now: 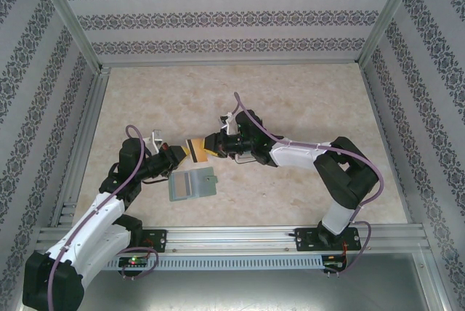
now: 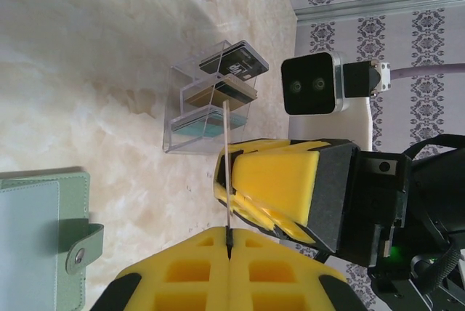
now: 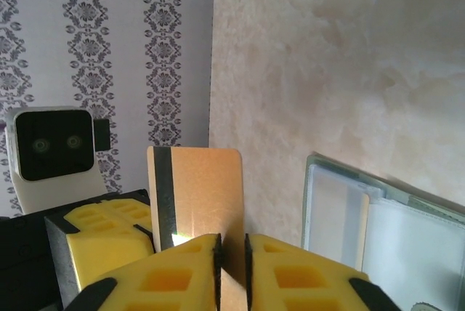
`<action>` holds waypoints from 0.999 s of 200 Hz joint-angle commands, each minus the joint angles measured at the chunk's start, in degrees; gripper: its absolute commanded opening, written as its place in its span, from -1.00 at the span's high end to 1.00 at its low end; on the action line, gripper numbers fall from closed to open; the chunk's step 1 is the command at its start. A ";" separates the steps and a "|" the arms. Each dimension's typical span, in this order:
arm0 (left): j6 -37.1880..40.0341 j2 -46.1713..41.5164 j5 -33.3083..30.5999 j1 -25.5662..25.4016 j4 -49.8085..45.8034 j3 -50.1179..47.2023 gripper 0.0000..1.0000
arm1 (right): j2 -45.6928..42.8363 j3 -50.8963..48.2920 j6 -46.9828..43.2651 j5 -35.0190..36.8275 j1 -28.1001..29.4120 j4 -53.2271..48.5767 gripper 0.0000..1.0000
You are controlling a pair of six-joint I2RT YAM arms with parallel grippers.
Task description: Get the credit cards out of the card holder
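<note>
A tan-gold credit card (image 1: pixel 193 150) with a dark stripe hangs in the air between my two grippers. My left gripper (image 1: pixel 176 154) is shut on one end of it; in the left wrist view the card (image 2: pixel 227 144) shows edge-on, rising from the closed jaws (image 2: pixel 229 232). My right gripper (image 1: pixel 211 145) is at the card's other end. Its jaws (image 3: pixel 232 242) stand a narrow gap apart, and the card's face (image 3: pixel 203 187) shows behind that gap. I cannot tell whether the pads touch it. The grey-blue card holder (image 1: pixel 192 184) lies open on the table below.
A clear tiered stand (image 2: pixel 174 140) on the table holds a black card (image 2: pixel 232 60), a tan one (image 2: pixel 218 93) and a teal one (image 2: pixel 203 123). Patterned walls and aluminium posts enclose the table. A metal rail (image 1: pixel 232 237) runs along the near edge.
</note>
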 commanded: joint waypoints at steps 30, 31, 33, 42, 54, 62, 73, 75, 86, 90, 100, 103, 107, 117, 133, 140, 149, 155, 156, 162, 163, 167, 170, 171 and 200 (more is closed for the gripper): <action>-0.25 0.59 1.08 0.69 2.44 -0.20 1.00 | 0.02 -1.34 1.73 -2.30 0.46 6.01 0.82; -0.25 0.57 1.08 0.68 2.40 -0.20 1.00 | -0.01 -1.34 1.73 -2.30 0.45 6.02 0.83; -0.25 0.56 1.08 0.75 2.36 -0.20 1.00 | -0.03 -1.41 1.73 -2.33 0.44 6.03 0.85; 0.01 0.47 0.96 0.73 1.98 -0.05 1.00 | -0.04 -1.49 1.79 -2.41 0.44 6.20 0.93; 0.26 0.47 0.92 0.68 1.47 0.06 0.89 | -0.21 -1.60 1.91 -2.44 0.35 6.54 1.00; 0.52 0.50 0.74 0.73 0.97 0.24 0.69 | -0.38 -1.60 1.80 -2.48 0.26 6.65 1.00; 1.14 0.40 0.69 0.76 0.09 0.54 0.44 | -0.56 -1.76 1.73 -2.48 0.02 6.56 1.00; 1.22 0.34 0.65 0.75 -0.02 0.62 0.41 | -0.67 -1.77 1.73 -2.48 0.00 6.56 1.00; 2.16 0.14 0.43 0.82 -1.55 1.22 0.21 | -1.00 -1.94 1.41 -2.54 -0.40 6.25 1.00; 2.63 0.13 0.27 0.77 -2.32 1.56 0.16 | -1.15 -1.95 1.19 -2.57 -0.62 6.01 1.00; 3.99 -0.05 -0.19 0.85 -4.27 2.43 0.08 | -1.64 -2.11 0.58 -2.66 -1.16 5.24 1.00; 4.36 -0.06 -0.23 0.92 -4.75 2.63 0.05 | -1.82 -2.19 0.41 -2.72 -1.27 5.03 1.00; 4.89 0.00 -0.39 0.91 -5.43 2.95 -0.04 | -2.07 -2.28 0.00 -2.72 -1.57 4.63 1.00; 6.12 -0.05 -0.80 0.99 -7.14 3.83 -0.15 | -2.93 -2.31 -1.22 -2.91 -2.36 2.92 1.00; 7.49 0.07 -1.36 1.30 -8.80 4.77 -0.33 | -4.82 -2.01 -4.62 -3.08 -3.62 -1.53 1.00; 7.90 0.18 -1.38 1.49 -8.98 5.01 -0.47 | -5.97 -1.51 -6.97 -3.02 -4.05 -4.74 1.00; 8.31 0.44 -1.46 1.58 -9.21 5.36 -0.60 | -7.34 -0.41 -10.67 -2.76 -4.59 -10.03 1.00; 8.68 0.76 -1.51 1.64 -9.42 5.57 -0.72 | -8.29 0.62 -13.50 -2.47 -4.94 -13.60 1.00; 8.74 0.88 -1.53 1.65 -9.50 5.67 -0.74 | -8.47 0.78 -13.97 -2.43 -5.02 -14.42 1.00; 9.25 1.27 -1.55 1.65 -9.87 6.04 -0.85 | -9.50 1.93 -17.19 -1.69 -5.36 -18.82 1.00; 9.38 1.31 -1.55 1.65 -9.99 6.08 -0.86 | -9.69 2.14 -17.75 -1.52 -5.36 -19.44 1.00; 9.77 1.64 -1.53 1.73 -10.10 6.47 -0.89 | -10.37 3.01 -20.06 -0.79 -5.55 -22.40 1.00; 10.11 1.88 -1.55 1.74 -10.23 6.65 -0.91 | -10.90 3.59 -21.79 -0.19 -5.67 -24.63 1.00; 10.21 1.96 -1.55 1.74 -10.21 6.74 -0.92 | -11.05 3.80 -22.42 0.07 -5.69 -25.29 1.00; 14.43 3.98 -2.32 1.92 -13.07 9.87 -0.99 | -14.55 11.01 -41.74 9.89 -6.26 -47.48 1.00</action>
